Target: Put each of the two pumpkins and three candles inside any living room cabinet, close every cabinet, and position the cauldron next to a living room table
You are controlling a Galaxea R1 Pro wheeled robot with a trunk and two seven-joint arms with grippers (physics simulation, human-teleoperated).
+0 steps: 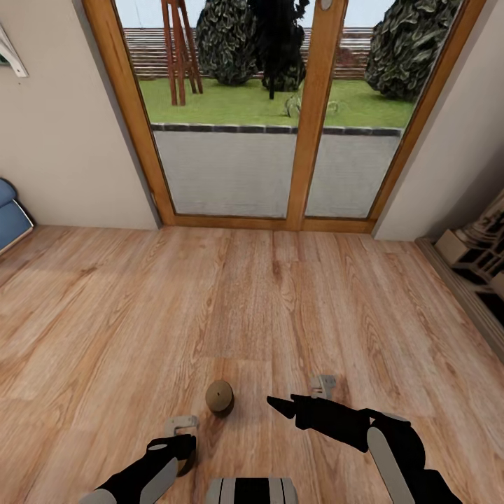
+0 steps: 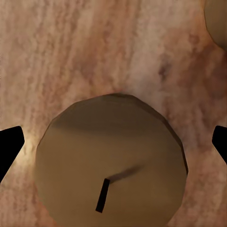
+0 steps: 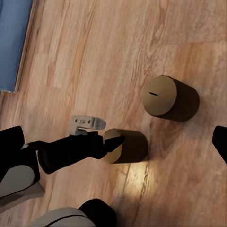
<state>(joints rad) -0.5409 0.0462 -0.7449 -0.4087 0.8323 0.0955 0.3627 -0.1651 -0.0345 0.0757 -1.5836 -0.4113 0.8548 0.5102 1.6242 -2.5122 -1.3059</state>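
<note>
Two candles stand on the plank floor, short beige-grey cylinders with small dark wicks. One candle (image 1: 219,397) (image 3: 165,97) stands free just ahead of my arms. The other candle (image 2: 111,165) (image 3: 127,146) sits between the spread fingers of my left gripper (image 1: 180,437) (image 2: 113,144), which is open and lowered around it, with a small gap showing on each side. In the head view that arm mostly hides this candle. My right gripper (image 1: 297,393) hovers open to the right of the free candle, holding nothing.
Wood-framed glass doors (image 1: 308,140) close off the far side, with garden beyond. A corner of the blue sofa (image 1: 10,213) (image 3: 12,38) shows at the left. An ornate stone fireplace (image 1: 483,245) juts in at the right. Bare plank floor (image 1: 252,301) lies between.
</note>
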